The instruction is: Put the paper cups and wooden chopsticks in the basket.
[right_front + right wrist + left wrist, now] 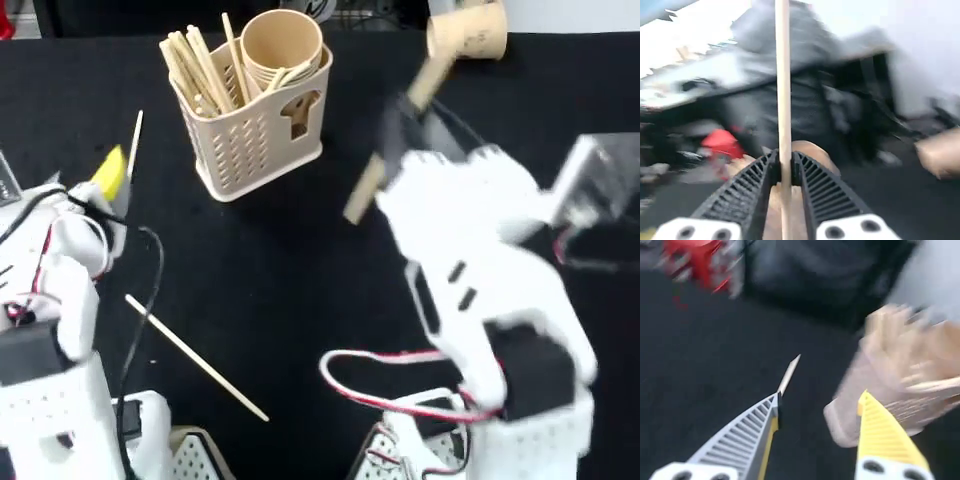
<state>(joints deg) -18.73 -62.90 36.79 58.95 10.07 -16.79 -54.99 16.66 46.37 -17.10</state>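
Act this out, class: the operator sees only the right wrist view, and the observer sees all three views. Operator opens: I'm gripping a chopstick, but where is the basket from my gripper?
Observer: The basket stands at the table's far side, to the left of your gripper.
Operator: Are any chopsticks loose?
Observer: A loose chopstick lies on the table between the two arms' bases.
Operator: How is the left gripper?
Observer: The left gripper is open near the basket, with a chopstick tip by its grey finger.
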